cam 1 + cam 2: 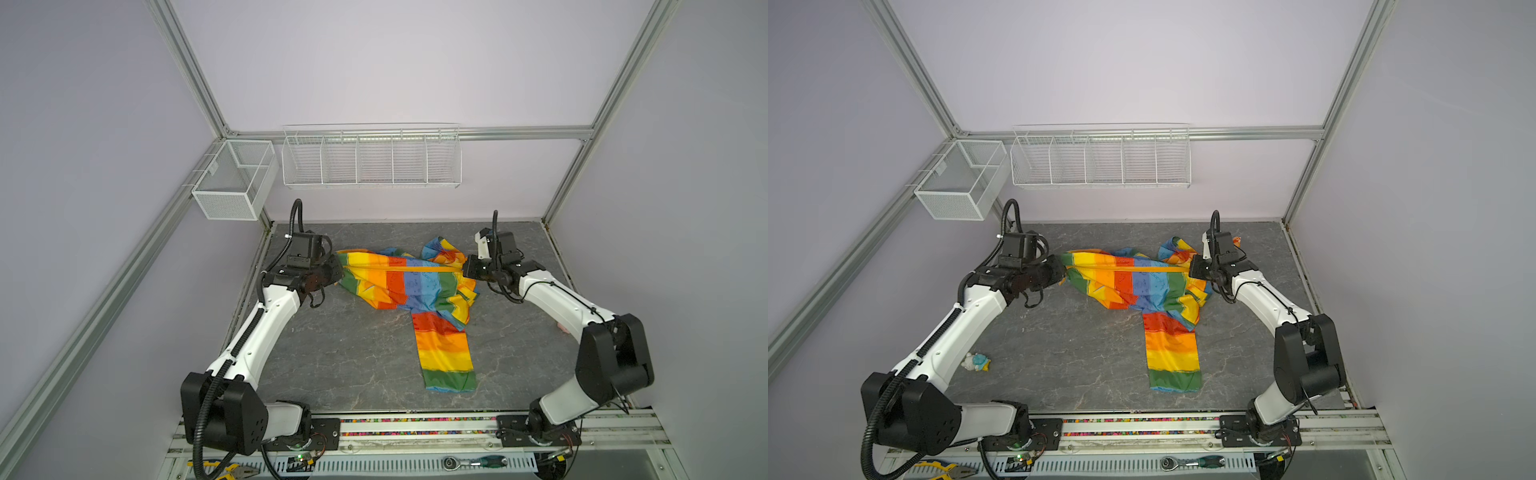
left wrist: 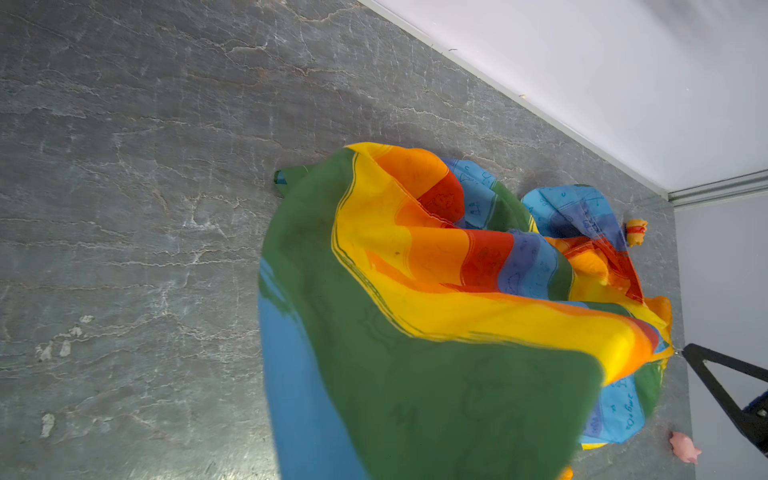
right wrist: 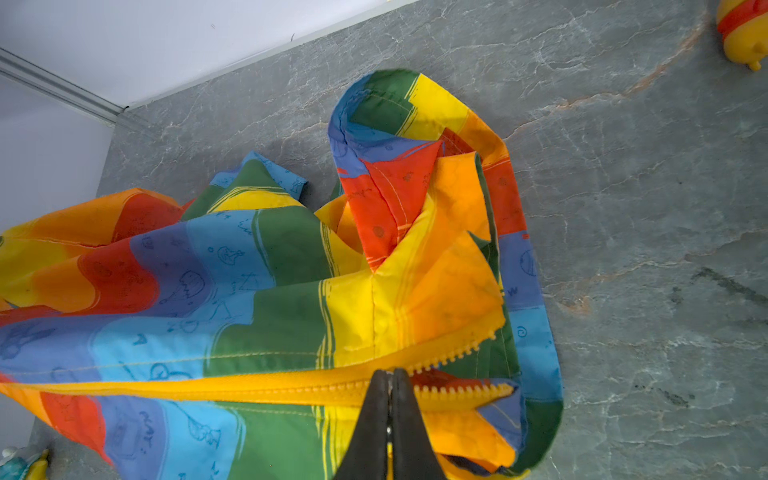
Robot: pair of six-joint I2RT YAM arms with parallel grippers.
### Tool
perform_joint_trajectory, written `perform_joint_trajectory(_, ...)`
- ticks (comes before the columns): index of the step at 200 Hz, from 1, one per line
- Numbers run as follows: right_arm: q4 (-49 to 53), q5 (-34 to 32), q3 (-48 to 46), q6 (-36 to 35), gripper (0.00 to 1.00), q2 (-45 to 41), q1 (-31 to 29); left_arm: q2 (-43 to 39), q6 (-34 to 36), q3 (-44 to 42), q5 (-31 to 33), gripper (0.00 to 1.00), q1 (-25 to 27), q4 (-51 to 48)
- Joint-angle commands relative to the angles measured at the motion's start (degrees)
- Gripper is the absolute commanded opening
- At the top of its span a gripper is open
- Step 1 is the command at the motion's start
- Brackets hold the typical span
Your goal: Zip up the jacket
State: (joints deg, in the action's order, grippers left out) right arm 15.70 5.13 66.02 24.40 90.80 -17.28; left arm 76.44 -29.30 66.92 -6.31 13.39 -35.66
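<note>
While the striped jacket [image 1: 415, 286] is pulled taut sideways across the back of the table [image 1: 353, 365], one sleeve [image 1: 446, 357] lies flat toward the front. My left tool [image 1: 337, 271] is clenched on the green hem end, my right tool [image 3: 390, 380] pinched on the orange-yellow zipper [image 3: 232, 386]; teeth [image 3: 457, 355] on its hood side stand parted.

The jacket [image 1: 415, 282] is striped in green, yellow, orange, red, dark blue and light blue; faint line doodles are printed on the blue bands. The green band is found nearest the left gripper [image 1: 338, 271]. An orange-yellow zipper strip [image 3: 208, 386] is seen at the tips of the black right gripper [image 3: 390, 372]. The table [image 1: 353, 353] is grey, veined with paler marble-like lines.
</note>
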Motion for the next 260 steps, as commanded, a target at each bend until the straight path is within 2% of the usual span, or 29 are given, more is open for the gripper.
perform_joint_trajectory(1,2.1,-3.4,1.5,-1.6,0.07,0.3,1.4,-0.8,0.5,-0.8,1.3,0.0,-1.1,1.4)
perform_joint_trajectory(120,5.0,-4.7,2.0,-1.9,0.07,-0.9,5.2,-0.6,1.2,-0.3,-0.6,0.0,-3.1,1.9)
perform_joint_trajectory(163,5.9,-4.3,5.5,-2.2,0.06,0.0,5.2,1.2,1.4,1.7,-1.5,0.0,-4.0,2.6)
perform_joint_trajectory(173,6.0,-3.8,7.5,-2.6,0.07,0.4,7.0,2.4,1.6,3.4,-2.1,0.0,-4.3,2.8)
perform_joint_trajectory(200,9.5,-1.4,19.4,-2.6,0.06,2.7,8.8,8.7,2.9,15.5,-3.1,0.0,-4.5,0.6)
perform_joint_trajectory(235,9.8,3.5,36.5,-1.2,0.07,3.3,11.7,16.8,4.6,39.8,-5.9,0.0,-4.6,-5.6)
perform_joint_trajectory(260,10.7,6.9,43.3,-2.2,0.07,3.2,13.1,19.2,5.5,50.8,-7.9,0.0,-4.7,-10.9)
